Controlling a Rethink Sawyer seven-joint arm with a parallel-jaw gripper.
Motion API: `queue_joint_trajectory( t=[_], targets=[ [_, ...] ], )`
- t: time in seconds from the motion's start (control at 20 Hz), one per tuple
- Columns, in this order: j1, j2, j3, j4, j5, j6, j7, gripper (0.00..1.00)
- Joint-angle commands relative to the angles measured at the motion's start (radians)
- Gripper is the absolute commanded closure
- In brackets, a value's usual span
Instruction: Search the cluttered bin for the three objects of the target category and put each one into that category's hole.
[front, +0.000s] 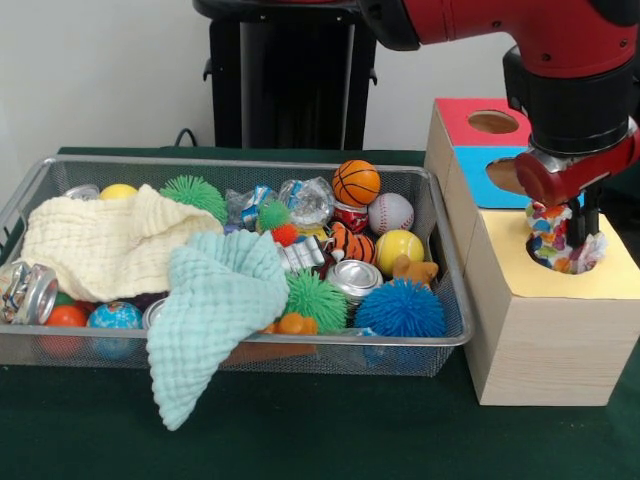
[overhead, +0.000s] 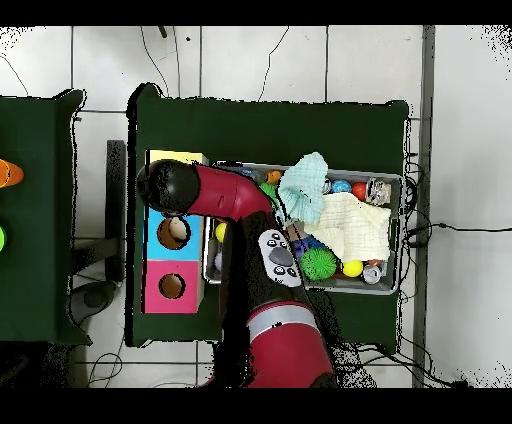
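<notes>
My gripper hangs over the round hole in the yellow top of the wooden box. It is shut on a knotted bundle of multicoloured fabric, which sits low in the mouth of that hole. Two black fingers show just right of the bundle's middle. The silver wire-mesh bin stands left of the box, and no other fabric bundle shows in it. In the overhead view the red arm covers the gripper and the bundle, and the bin's rim shows to its right.
The box also has a blue hole and a red hole. A cream cloth and a mint cloth cover much of the bin. Around them lie spiky balls, a basketball, a baseball, cans and foil wads.
</notes>
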Motion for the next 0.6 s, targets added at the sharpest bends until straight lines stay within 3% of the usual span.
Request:
queue_joint_trajectory(
  t=[0.05,0.6],
  targets=[
    [0.015,0.081,-0.048,0.033,-0.056,0.043,0.194,1.0],
    [0.077,0.131,-0.181,-0.058,-0.124,-0.129,0.191,1.0]
  ],
)
